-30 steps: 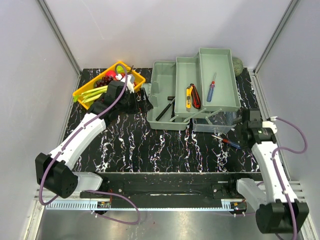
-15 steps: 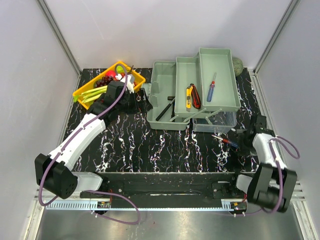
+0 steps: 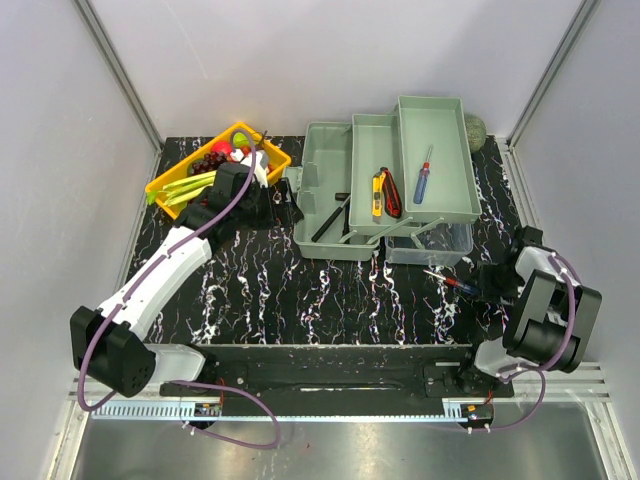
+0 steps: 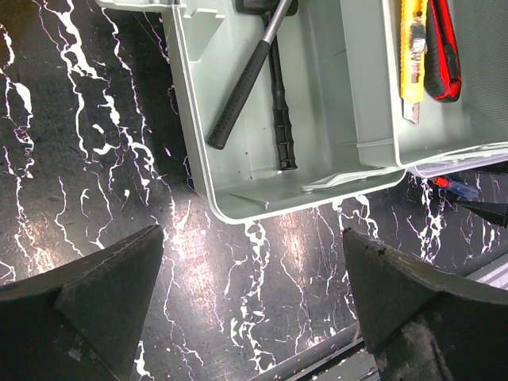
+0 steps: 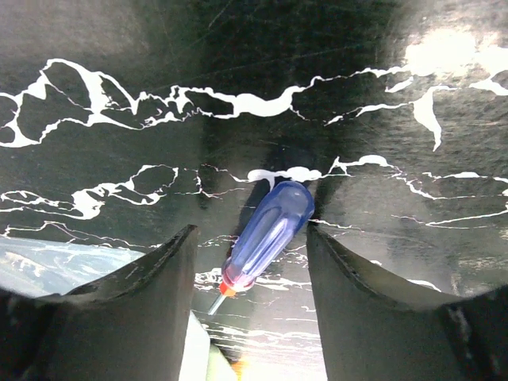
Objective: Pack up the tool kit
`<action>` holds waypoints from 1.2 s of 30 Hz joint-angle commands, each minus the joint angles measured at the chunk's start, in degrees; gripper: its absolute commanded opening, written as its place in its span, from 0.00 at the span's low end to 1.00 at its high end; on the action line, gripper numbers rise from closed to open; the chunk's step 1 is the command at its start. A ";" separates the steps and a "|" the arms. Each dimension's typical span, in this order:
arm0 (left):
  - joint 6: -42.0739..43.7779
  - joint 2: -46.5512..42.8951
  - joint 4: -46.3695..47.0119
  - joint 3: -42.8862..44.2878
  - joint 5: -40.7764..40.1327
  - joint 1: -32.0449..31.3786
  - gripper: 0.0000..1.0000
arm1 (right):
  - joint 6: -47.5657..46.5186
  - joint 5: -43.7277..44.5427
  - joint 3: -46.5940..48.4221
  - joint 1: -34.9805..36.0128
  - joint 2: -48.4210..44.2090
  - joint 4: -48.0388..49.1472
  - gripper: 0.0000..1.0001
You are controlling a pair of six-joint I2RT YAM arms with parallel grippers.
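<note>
just beside the toolbox [image 3: 322,190], the right gripper [image 5: 252,234] straddles the blue screwdriver [image 5: 270,228], fingers [image 5: 143,290] spread, and an off-centre squeeze could roll its round handle away.

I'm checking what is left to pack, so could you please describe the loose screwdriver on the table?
The screwdriver has a clear blue plastic handle, a red collar and a thin metal shaft. It lies flat on the black marbled table, outside the toolbox, between the right gripper's open fingers.
</note>
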 commanded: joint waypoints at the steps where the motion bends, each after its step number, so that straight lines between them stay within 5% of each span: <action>1: 0.79 0.42 1.28 2.41 -2.27 0.36 0.99 | 1.78 2.24 3.01 -0.01 2.33 0.02 0.58; 6: 0.44 -0.72 -0.21 3.46 -9.38 0.36 0.99 | 1.61 5.85 5.83 -0.01 3.04 -5.09 0.49; 12: 0.71 -0.28 -1.09 4.08 -11.41 0.36 0.98 | -0.66 6.47 5.13 -0.01 0.32 -4.40 0.00; 24: -0.09 -0.28 -2.23 4.34 -13.53 0.36 0.98 | -11.73 10.95 11.36 -0.01 -15.85 -7.46 0.00; 36: -0.26 0.69 -0.74 3.03 -10.72 0.36 0.98 | -27.82 2.01 21.64 0.43 -24.12 -20.64 0.00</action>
